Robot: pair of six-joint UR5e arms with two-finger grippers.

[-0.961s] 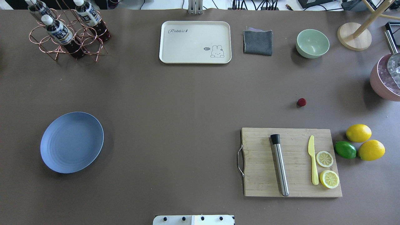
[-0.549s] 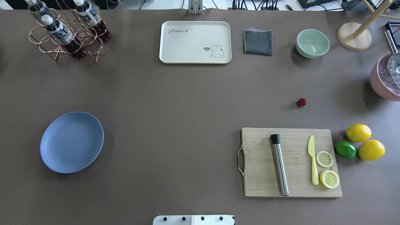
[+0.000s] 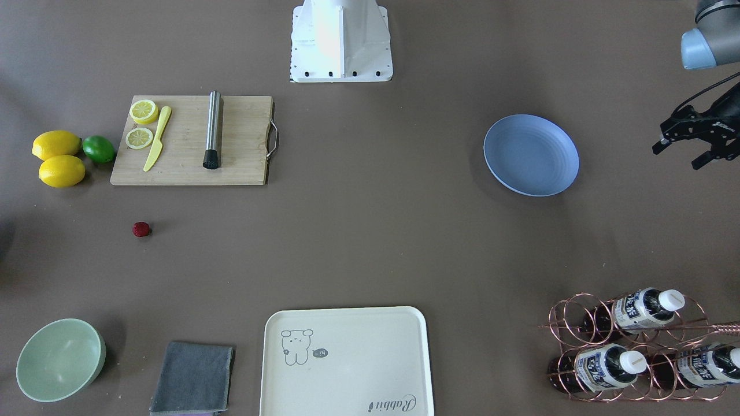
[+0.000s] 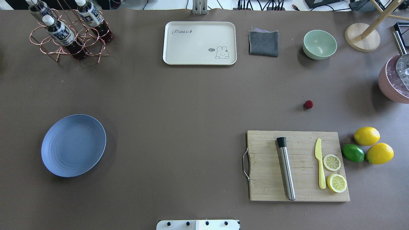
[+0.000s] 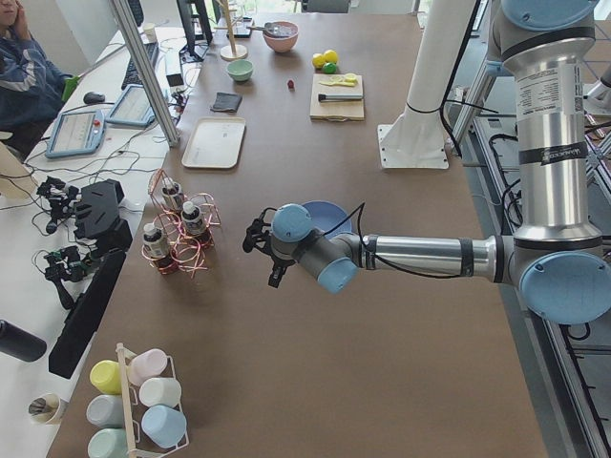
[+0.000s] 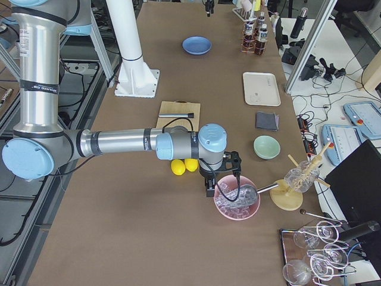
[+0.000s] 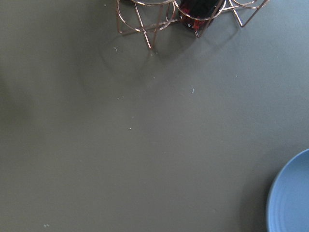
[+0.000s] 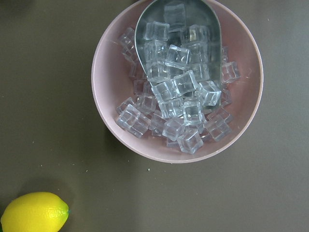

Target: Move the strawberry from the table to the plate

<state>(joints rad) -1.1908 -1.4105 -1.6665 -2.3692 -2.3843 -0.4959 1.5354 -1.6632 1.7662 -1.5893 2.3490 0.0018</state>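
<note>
Front-facing view: a tiny, dark red, bumpy strawberry (image 3: 141, 229) lies alone on the brown bench (image 3: 370, 242). It is just past the wooden cutting board (image 3: 243, 144), on the side away from the robot's base. The light blue plate (image 3: 531, 155), not yet holding the berry, sits well apart from the board. Farther still from the board, the left gripper (image 3: 676, 156) moves with its jaws spread, holding nothing. It is heading down towards the plate.

Overhead view: no arm reaches in, and the berry sits near the board's far edge.

Right-side view: the right gripper (image 6: 223, 186) hangs over a pink bowl of ice (image 6: 247, 215), nearer the camera than the board. Its jaws are apart.
</note>
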